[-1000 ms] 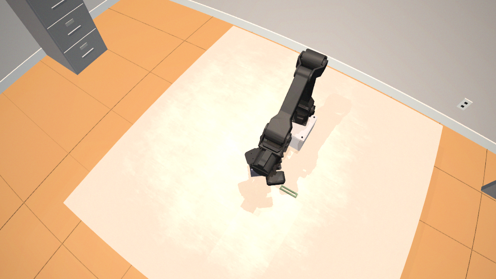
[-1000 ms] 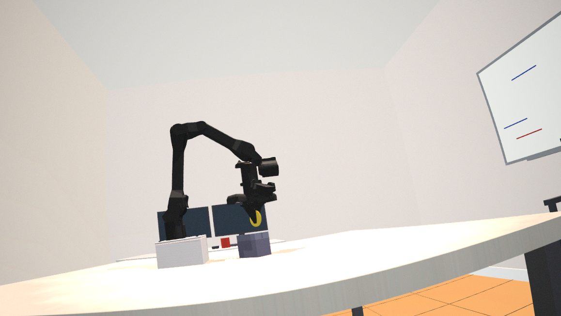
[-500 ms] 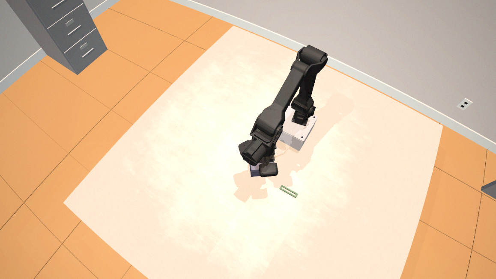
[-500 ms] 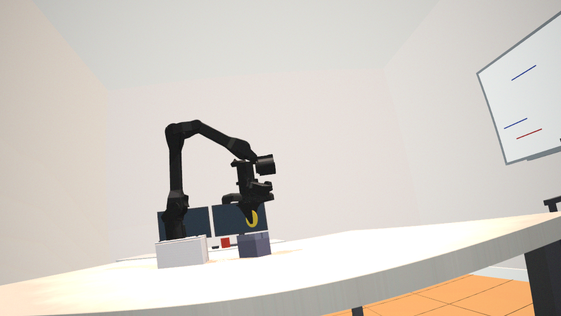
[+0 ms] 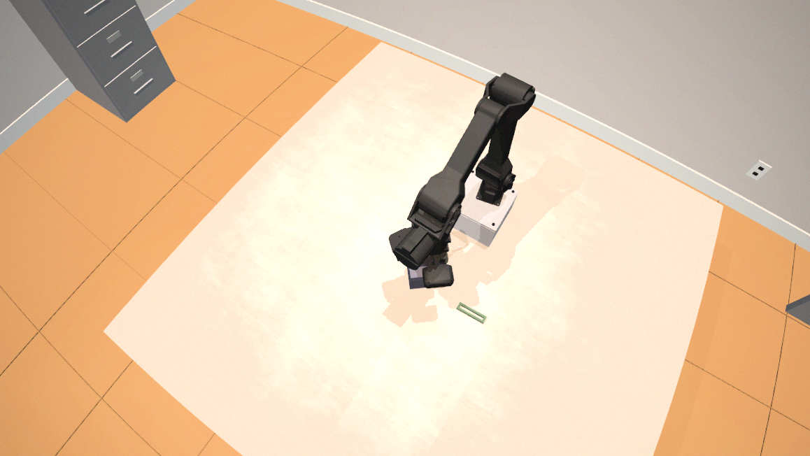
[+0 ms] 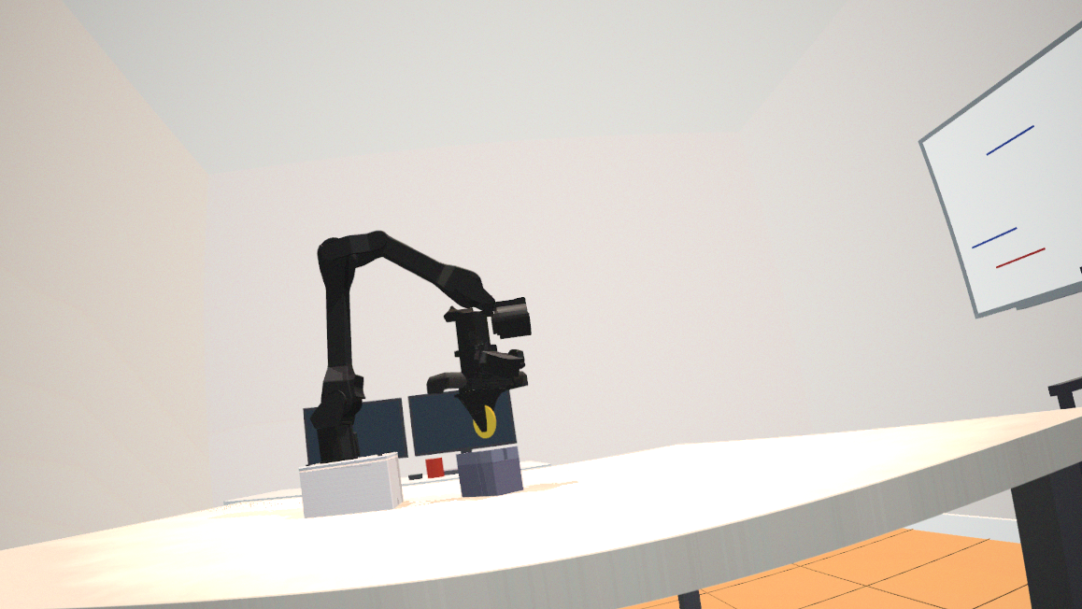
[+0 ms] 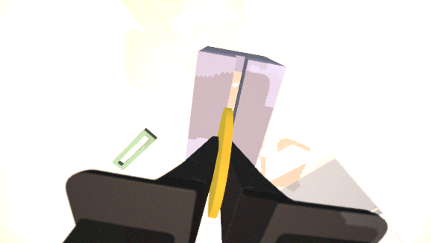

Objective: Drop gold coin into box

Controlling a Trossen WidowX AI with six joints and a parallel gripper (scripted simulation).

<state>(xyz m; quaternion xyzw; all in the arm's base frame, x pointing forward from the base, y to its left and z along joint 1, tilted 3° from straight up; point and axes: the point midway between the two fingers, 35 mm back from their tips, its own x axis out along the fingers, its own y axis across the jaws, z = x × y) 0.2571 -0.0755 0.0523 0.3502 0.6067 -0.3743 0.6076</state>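
My gripper (image 6: pixel 482 425) (image 7: pixel 219 143) is shut on the gold coin (image 6: pixel 492 423) (image 7: pixel 222 168), which is on edge between the fingertips. The coin hangs over the grey box (image 5: pixel 415 280) (image 6: pixel 488 474) (image 7: pixel 210 101), with a small gap above its lid in the exterior view. In the wrist view the coin runs nearly along the slot (image 7: pixel 239 89) and covers its near part; whether it is exactly over the slot I cannot tell. The green holder (image 5: pixel 473 310) (image 7: pixel 138 152) lies empty on the table, apart from the box. In the top view the arm hides the fingers, the coin and part of the box.
The white base block (image 5: pixel 480 232) (image 6: pixel 348 488) (image 7: pixel 328 186) of the arm stands near the box. In the exterior view, dark monitors (image 6: pixel 382 427) and a red cylinder (image 6: pixel 434 467) are behind the table.
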